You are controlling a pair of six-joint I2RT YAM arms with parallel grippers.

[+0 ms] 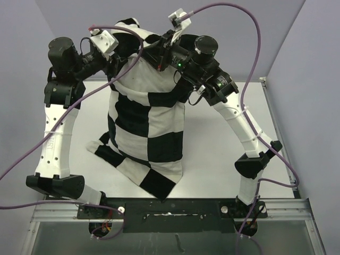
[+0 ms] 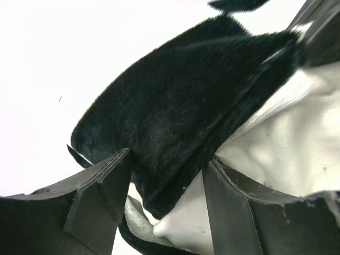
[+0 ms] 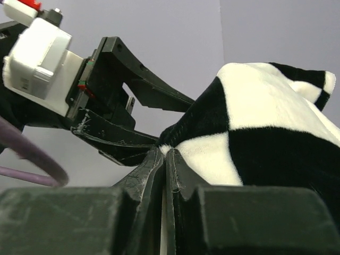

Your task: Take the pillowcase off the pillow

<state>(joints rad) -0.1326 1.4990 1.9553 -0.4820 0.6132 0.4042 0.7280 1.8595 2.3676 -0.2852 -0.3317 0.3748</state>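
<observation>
Your R tool [image 3: 166, 154]: jaws pressed together, pinching pillowcase [image 1: 149, 122] edge at tips. Your L tool [image 2: 167, 159]: jaws stood apart round thick black plush fold, not yet closed on it, so I read it as no grip on pillowcase yet. Off-white pillow [image 2: 287, 143] showed just beside that fold, so mouth was exposed there. Pillowcase hung tall betw. both tools, lower end on surface [image 1: 212, 154], body bulky; pillow judged mostly inside. Done: case raised, mouth exposed. Left: nearly whole pull-off. No brand, label or writing was readable in any view.

pillowcase [image 1: 149, 127] upright at table [image 1: 212, 159] centre
</observation>
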